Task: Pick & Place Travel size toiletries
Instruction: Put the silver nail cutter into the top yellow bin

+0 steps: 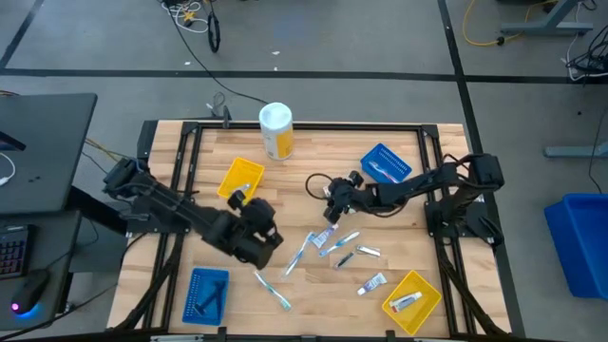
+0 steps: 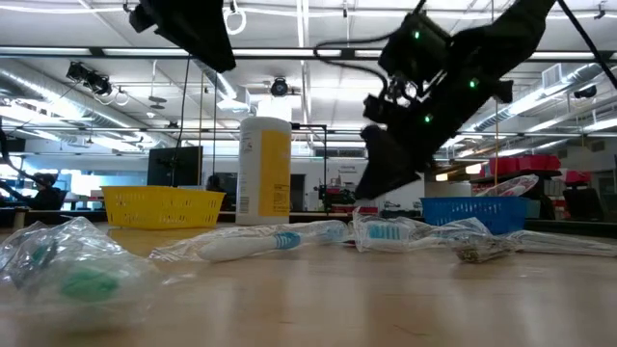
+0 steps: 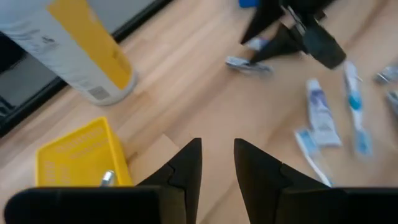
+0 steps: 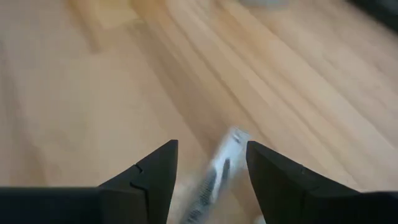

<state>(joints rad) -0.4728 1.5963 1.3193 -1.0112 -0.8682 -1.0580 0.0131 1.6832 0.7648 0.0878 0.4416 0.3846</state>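
Observation:
Travel size toiletries lie loose on the wooden table (image 1: 304,171): wrapped toothbrushes (image 1: 296,255) (image 2: 260,241), small white tubes (image 1: 372,283) (image 3: 320,115) and other wrapped pieces (image 1: 344,249). My right gripper (image 1: 331,215) (image 4: 211,155) (image 2: 386,183) hangs open just over one clear-wrapped piece (image 4: 217,177) (image 3: 247,63), a finger on either side of it, apart from it. My left gripper (image 3: 217,155) (image 1: 253,207) is open with nothing between its fingers, raised beside the near corner of a yellow tray (image 1: 240,178).
A yellow canister with a white lid (image 1: 276,131) stands at the far edge. Blue trays sit at far right (image 1: 385,163) and near left (image 1: 204,293). A second yellow tray (image 1: 413,302) at near right holds a tube. A small piece lies in the far yellow tray (image 3: 106,178).

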